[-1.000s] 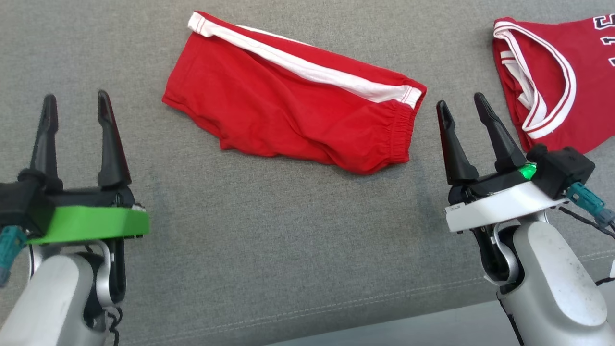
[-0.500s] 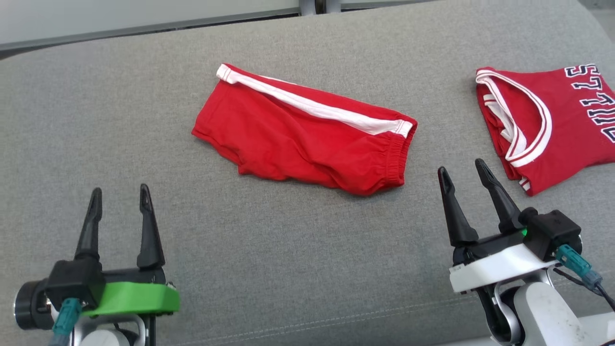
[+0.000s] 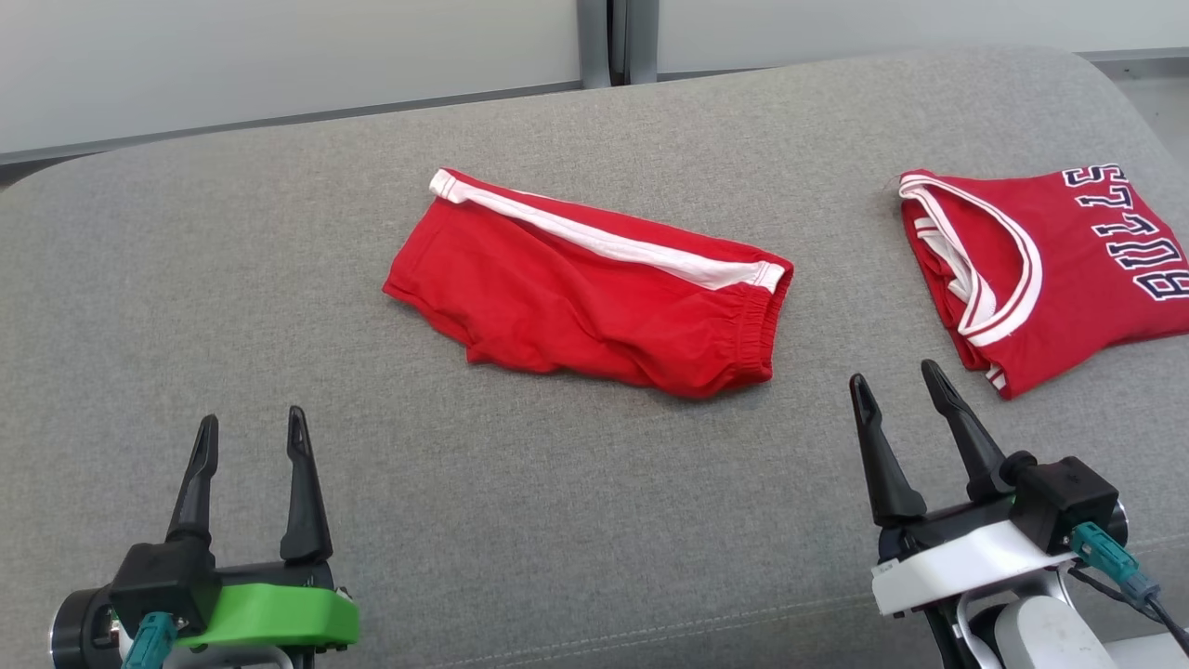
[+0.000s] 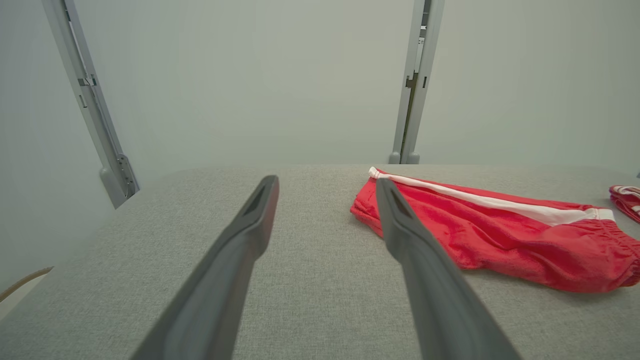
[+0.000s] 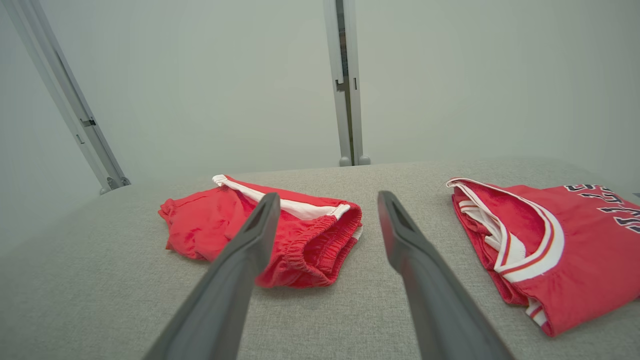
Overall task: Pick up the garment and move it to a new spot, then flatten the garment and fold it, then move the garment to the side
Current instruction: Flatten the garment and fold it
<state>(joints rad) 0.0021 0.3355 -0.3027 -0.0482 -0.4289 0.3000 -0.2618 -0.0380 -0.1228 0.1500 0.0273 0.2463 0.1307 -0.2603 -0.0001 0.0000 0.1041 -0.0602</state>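
Observation:
A red garment, shorts [image 3: 585,297] with a white side stripe, lies folded lengthwise in the middle of the grey padded surface [image 3: 557,520]. These shorts [image 4: 500,235] lie ahead and to the right in the left wrist view, and the same shorts [image 5: 310,245] sit ahead and to the left in the right wrist view. My left gripper [image 3: 252,418] hovers near the front left, open and empty, well short of the shorts. My right gripper [image 3: 893,374] is open and empty at the front right, just off the shorts' waistband end. In both wrist views the left gripper [image 4: 326,181] and the right gripper [image 5: 328,196] show spread fingers with nothing between them.
A folded red jersey [image 3: 1068,279] with white trim and dark lettering lies at the right edge, close to my right gripper; the jersey [image 5: 590,250] is right of the right fingers. Pale wall panels and a metal post [image 3: 608,37] stand behind the surface's rounded far edge.
The head camera has pulled back and tilted up, so the far edge and wall come into view. Both garments lie as before. Both grippers stay open.

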